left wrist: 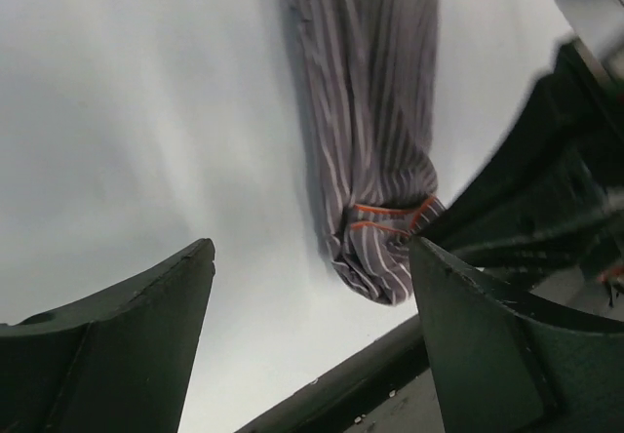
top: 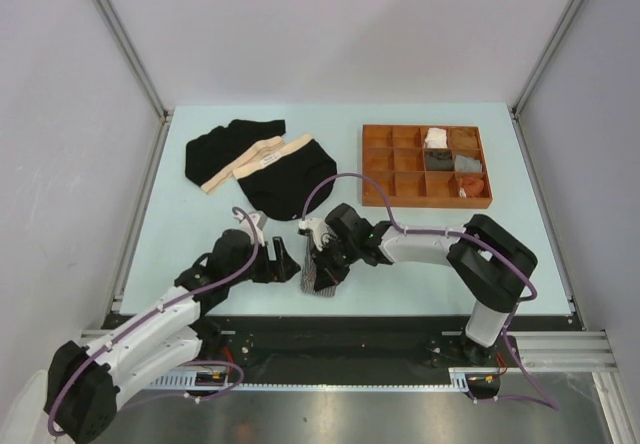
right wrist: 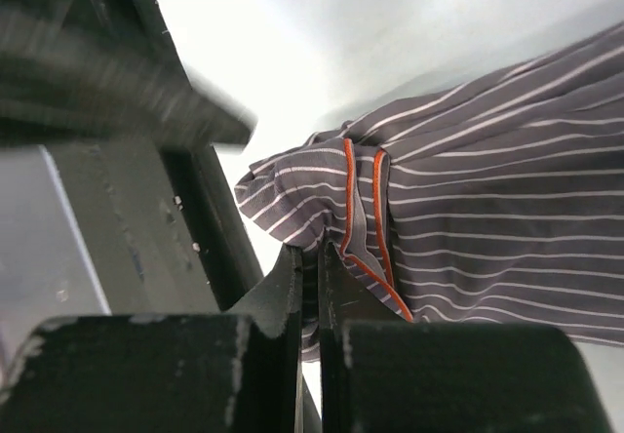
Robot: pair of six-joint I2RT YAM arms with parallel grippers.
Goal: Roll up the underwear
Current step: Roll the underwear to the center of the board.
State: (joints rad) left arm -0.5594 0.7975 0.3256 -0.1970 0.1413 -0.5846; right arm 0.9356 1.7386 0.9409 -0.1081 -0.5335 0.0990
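Observation:
The grey pin-striped boxer short (top: pixel 322 272) lies folded in a long strip near the table's front edge. It shows in the left wrist view (left wrist: pixel 375 131) and, with its orange trim, in the right wrist view (right wrist: pixel 468 218). My right gripper (top: pixel 325 261) is shut on a fold of its near end (right wrist: pixel 319 257). My left gripper (top: pixel 283 261) is open and empty just left of the strip, which lies close to its right finger (left wrist: pixel 487 345). Two black briefs with beige waistbands (top: pixel 262 164) lie overlapped at the back left.
A brown compartmented tray (top: pixel 379 175) stands at the back right with a few rolled cloths in its right cells. The black front rail (top: pixel 340 339) runs just below the boxer short. White walls close in the table on three sides.

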